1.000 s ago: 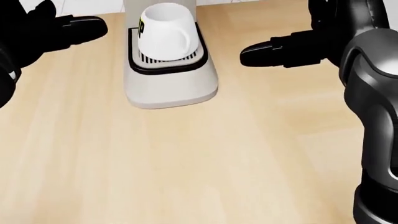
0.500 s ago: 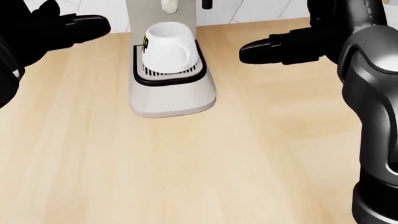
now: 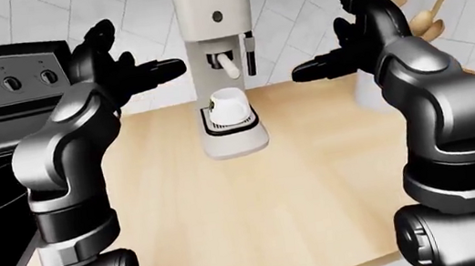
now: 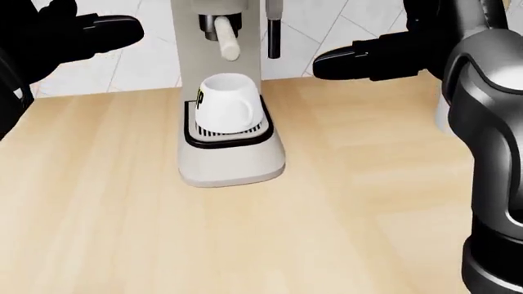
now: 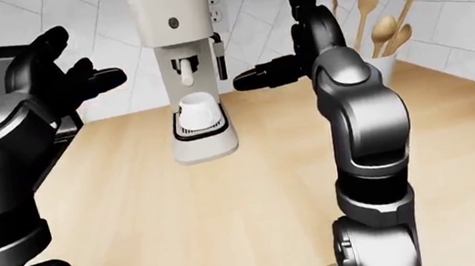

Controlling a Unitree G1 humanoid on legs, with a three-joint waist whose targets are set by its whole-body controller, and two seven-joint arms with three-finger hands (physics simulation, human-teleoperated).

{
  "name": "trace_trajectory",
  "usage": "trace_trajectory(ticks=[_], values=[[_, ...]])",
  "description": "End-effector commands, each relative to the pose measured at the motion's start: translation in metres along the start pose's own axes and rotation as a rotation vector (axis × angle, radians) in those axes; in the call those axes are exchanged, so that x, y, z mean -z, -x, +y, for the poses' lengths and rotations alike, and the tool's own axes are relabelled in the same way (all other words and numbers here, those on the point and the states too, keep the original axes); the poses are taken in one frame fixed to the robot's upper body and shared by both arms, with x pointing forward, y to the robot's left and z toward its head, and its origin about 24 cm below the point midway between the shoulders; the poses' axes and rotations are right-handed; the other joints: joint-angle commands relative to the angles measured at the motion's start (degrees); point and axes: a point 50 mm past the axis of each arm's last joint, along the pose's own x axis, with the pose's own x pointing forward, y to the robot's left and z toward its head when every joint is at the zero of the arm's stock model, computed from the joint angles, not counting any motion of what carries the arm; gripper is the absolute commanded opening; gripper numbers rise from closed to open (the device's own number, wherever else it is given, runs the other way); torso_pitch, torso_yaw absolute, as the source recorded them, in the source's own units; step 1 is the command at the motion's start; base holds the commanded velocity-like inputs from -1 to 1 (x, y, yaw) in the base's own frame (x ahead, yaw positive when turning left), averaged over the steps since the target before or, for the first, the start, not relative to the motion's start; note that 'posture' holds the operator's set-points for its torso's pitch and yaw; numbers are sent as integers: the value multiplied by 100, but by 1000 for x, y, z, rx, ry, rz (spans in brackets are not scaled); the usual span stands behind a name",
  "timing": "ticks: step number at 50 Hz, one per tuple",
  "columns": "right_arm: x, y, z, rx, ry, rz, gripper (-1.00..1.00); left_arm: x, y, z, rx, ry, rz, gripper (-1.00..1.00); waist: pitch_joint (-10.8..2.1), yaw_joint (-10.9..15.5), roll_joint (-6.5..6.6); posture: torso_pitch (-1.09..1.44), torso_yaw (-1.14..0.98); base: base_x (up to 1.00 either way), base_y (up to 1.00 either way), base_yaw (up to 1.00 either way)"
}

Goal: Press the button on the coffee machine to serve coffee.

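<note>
Both hands, left [image 3: 109, 64] and right [image 3: 362, 27], hang spread and empty flanking the machine [image 3: 220, 59]; next, I judge, a fingertip must reach its button [image 3: 218, 16].

text: none legible | mug [image 4: 226, 102]: dark-and-yellow mark on its left side, cut off, unreadable | stove knobs [image 3: 10, 83]: markings too small to read

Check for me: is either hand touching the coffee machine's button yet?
No: the left hand and right hand hang open either side of the coffee machine, clear of its button.
</note>
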Motion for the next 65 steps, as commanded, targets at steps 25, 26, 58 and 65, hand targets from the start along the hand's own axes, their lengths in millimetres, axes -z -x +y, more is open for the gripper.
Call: trace_trajectory(ticks=[25, 26, 58, 65], values=[[-23, -6, 4, -3, -1, -92, 100, -18, 1, -2, 12, 6, -86, 100, -427, 46, -16, -51, 0, 0, 0, 0], [-24, -6, 4, -2, -2, -93, 100, -18, 1, -2, 11, 8, -86, 100, -446, 49, -15, -52, 0, 0, 0, 0], [-40, -8, 44, -130, -27, -133, 100, -26, 1, -5, 15, 13, -113, 100, -912, 129, 17, -76, 0, 0, 0, 0], [-46, -9, 61, -190, -36, -141, 100, -26, 1, -5, 13, 8, -114, 100, -940, 131, 38, -76, 0, 0, 0, 0]])
